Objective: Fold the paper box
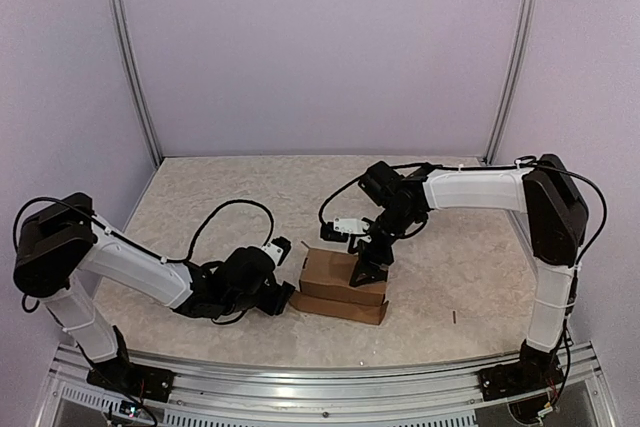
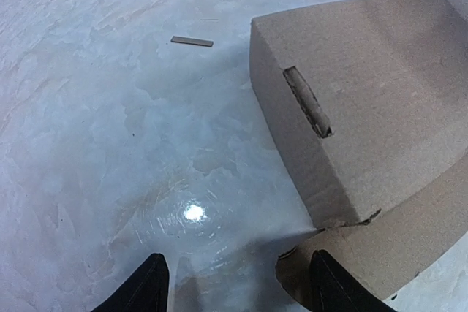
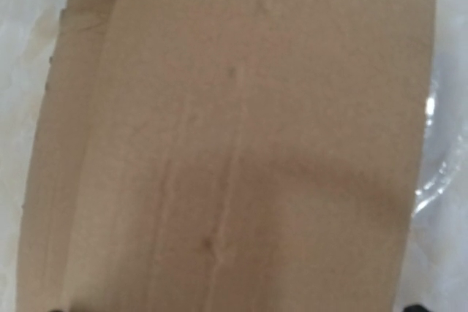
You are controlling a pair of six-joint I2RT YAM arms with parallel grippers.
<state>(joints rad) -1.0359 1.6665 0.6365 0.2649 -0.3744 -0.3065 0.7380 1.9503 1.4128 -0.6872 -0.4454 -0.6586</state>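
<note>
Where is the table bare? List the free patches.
Free: the far-left strip of the pale marbled tabletop below the back wall; the near-right patch between the brown cardboard paper box and the right arm's base. Crowded: the centre, with the left gripper at the box's left end and the right gripper on its top.

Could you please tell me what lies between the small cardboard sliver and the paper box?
Nothing. In the left wrist view, only bare tabletop separates the sliver from the paper box.

We count one paper box (image 1: 343, 285) and one loose cardboard strip (image 2: 191, 41). We log two arms: left arm (image 1: 130, 267), right arm (image 1: 480, 189)
</note>
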